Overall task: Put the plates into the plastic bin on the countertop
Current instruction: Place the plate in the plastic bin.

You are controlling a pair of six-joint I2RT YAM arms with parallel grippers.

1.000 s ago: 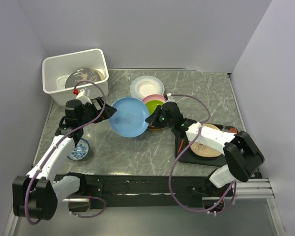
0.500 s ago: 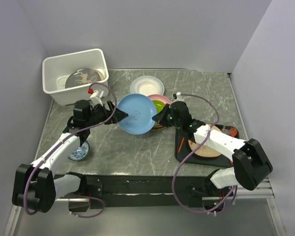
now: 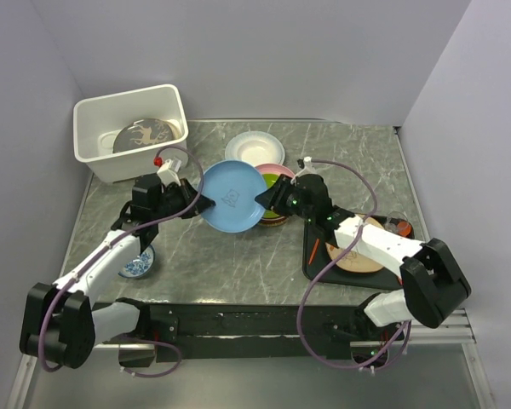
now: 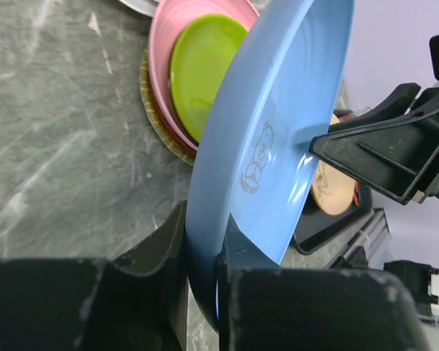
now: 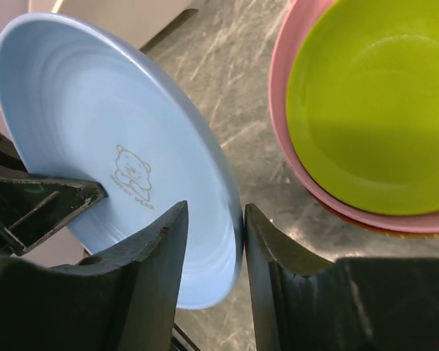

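My L jaws clench rim of round light-blue plastic plate (image 4: 278,131); R jaws parted round it. I'd pull R straight back.

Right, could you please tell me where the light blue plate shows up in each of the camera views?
Top external: the light blue plate sits at the centre, tilted.
Left wrist: it stands on edge, from bottom centre to top right.
Right wrist: it fills the left half.
Shared landmark: the green plate nested in the pink plate, beside it in every view.
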